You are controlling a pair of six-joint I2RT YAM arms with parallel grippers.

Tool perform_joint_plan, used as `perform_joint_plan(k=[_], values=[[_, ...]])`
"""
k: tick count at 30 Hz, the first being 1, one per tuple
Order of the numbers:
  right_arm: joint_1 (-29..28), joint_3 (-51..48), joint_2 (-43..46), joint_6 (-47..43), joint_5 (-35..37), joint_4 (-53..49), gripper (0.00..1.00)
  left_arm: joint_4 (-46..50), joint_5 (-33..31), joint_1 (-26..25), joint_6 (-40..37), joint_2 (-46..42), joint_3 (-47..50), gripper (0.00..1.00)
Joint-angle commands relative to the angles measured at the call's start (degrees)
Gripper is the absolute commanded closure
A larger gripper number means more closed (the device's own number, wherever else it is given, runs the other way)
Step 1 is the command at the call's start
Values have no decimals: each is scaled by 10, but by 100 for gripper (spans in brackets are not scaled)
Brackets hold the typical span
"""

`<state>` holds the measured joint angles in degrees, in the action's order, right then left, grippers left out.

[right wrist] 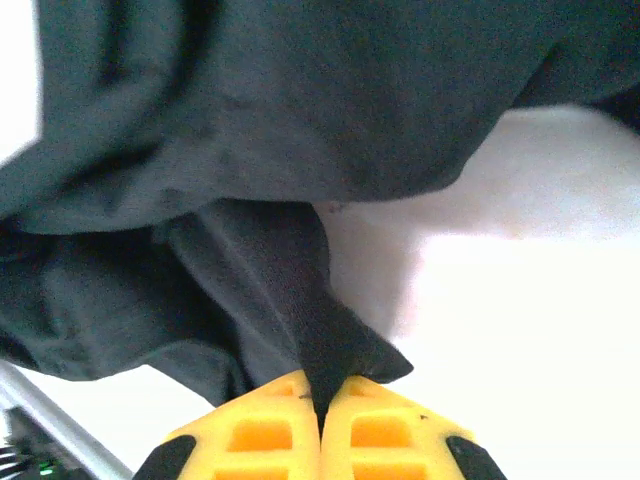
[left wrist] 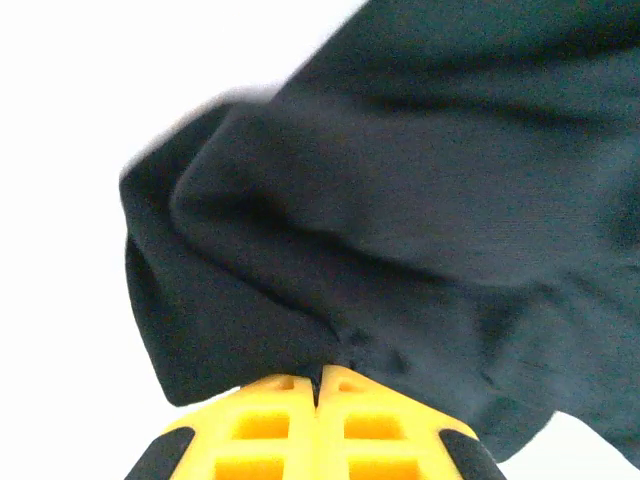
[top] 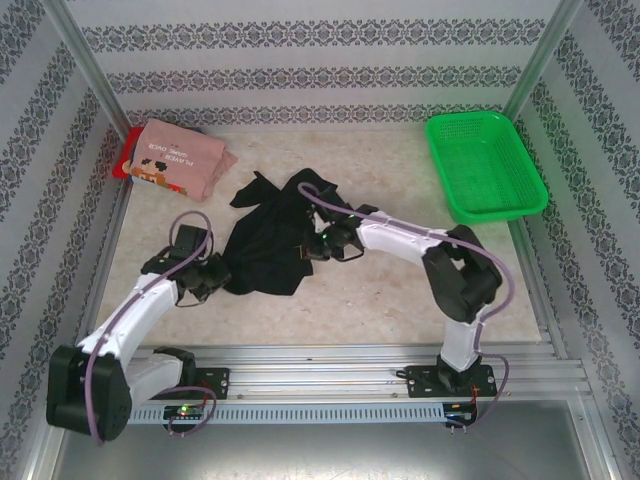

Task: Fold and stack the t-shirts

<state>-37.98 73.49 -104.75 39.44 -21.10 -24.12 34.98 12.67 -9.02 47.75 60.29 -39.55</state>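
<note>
We saw the black t-shirt crumpled left of the green basket, left gripper pinched on its edge farthest from the basket, right gripper pinched on its nearer side, pink t-shirt folded farther left.

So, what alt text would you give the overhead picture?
A crumpled black t-shirt sits at centre, pinched by the left gripper at its near-left edge and the right gripper on its right side. A folded pink t-shirt lies far left over a red one; a green basket sits far right.
</note>
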Motion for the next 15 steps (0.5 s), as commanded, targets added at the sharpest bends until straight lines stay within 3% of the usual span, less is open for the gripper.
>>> perform_joint_plan(k=[1, 7, 15], values=[[34, -2, 74, -17, -17, -54, 98, 66, -6, -5, -21, -52, -63, 99], [101, -13, 163, -30, -40, -102, 98, 107, -17, 6, -23, -85, -114, 99], [154, -42, 221, -47, -91, -121, 95, 76, 19, 8, -2, -81, -148, 100]])
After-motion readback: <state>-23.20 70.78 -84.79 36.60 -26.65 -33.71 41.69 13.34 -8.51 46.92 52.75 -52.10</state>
